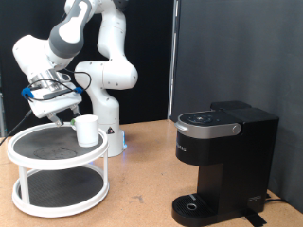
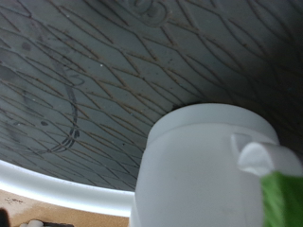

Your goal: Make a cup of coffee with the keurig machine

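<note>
The white cup (image 1: 87, 130) stands upright on the top tier of a round white two-tier stand (image 1: 28, 151) at the exterior view's left. The gripper (image 1: 64, 113) hangs just above the stand's grey mesh top, close beside the cup on its left, with nothing seen between its fingers. In the wrist view the cup (image 2: 204, 170) fills the lower right, very near, with its white handle and a bit of green at the edge. The black keurig machine (image 1: 222, 156) stands at the exterior view's right with its lid down and nothing on its drip tray (image 1: 194, 203).
The stand's white rim (image 2: 57, 184) runs around the mesh surface (image 2: 104, 76). The robot's base (image 1: 109, 132) is right behind the stand. Brown tabletop (image 1: 142, 180) lies between the stand and the machine. A dark curtain hangs behind the machine.
</note>
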{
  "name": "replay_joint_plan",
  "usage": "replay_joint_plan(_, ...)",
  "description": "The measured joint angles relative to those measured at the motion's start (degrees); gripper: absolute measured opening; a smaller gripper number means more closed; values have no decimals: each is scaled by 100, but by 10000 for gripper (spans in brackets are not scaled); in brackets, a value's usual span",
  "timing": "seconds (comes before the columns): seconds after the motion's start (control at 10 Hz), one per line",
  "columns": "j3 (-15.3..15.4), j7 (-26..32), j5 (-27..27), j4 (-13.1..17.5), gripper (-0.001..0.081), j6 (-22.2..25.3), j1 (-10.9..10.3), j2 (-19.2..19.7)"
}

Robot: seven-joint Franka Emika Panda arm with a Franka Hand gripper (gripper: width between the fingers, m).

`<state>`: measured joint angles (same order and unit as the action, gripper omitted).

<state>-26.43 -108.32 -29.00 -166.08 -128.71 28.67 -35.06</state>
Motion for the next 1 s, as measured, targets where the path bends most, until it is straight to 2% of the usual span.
replay_joint_plan(0.4,2,246,-353,3,734,-196,-200,290)
replay_joint_plan(0.6,3,336,-429,5,466,-241,-236,376)
replay_joint_plan(0.7,3,372,-461,5,466,-258,-244,400)
replay_joint_plan(0.8,4,397,-477,5,330,-269,-244,424)
replay_joint_plan(0.9,4,430,-490,6,330,-275,-244,455)
replay_joint_plan(1.0,4,462,-513,8,146,-277,-244,480)
